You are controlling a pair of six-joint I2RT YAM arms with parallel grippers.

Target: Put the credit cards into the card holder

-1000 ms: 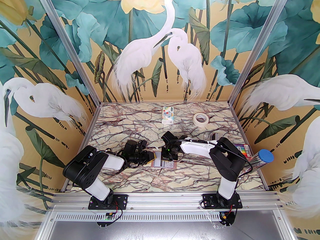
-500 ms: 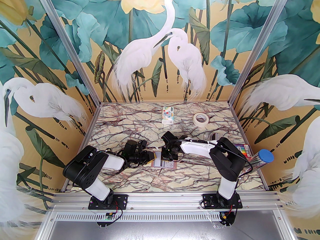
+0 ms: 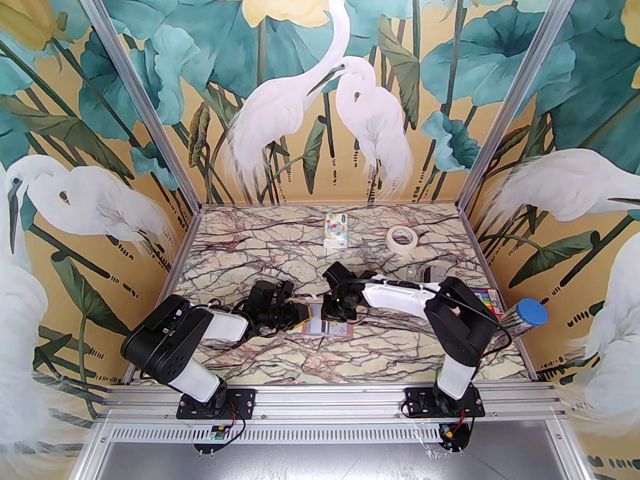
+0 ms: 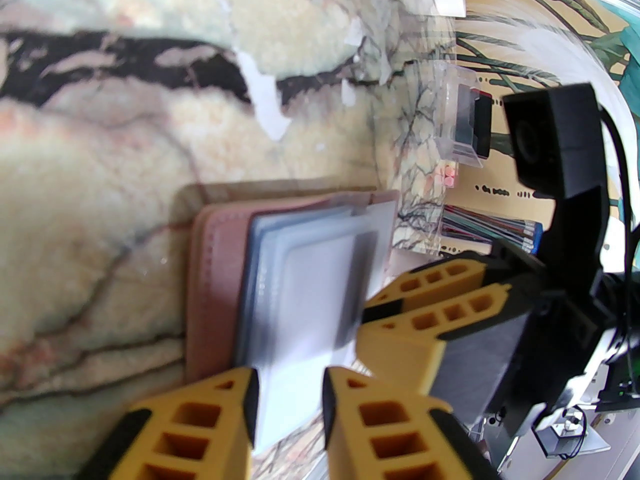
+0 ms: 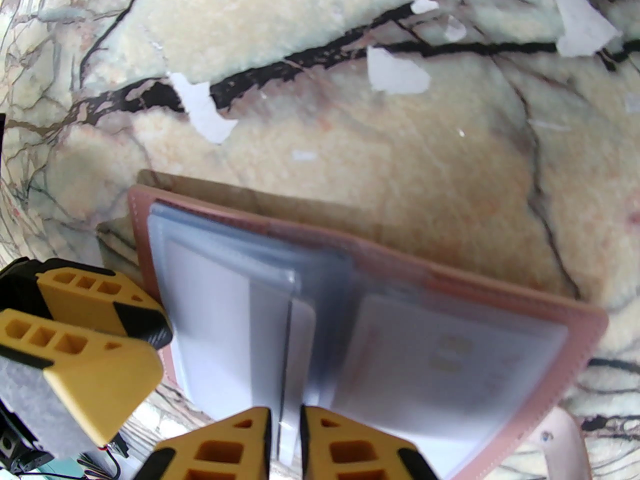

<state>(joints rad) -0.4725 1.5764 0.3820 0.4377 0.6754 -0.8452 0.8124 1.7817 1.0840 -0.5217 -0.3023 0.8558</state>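
Lying open, dusty-pink card holder (image 5: 582, 338).

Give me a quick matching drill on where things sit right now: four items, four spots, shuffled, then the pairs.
Things:
1. card holder
2. tape roll
3. tissue pack
4. blue-capped tube

Places:
A. back centre
B. right edge
C. lying open, near centre
D. back right

Pairs: 1-C, 2-D, 3-A, 4-B
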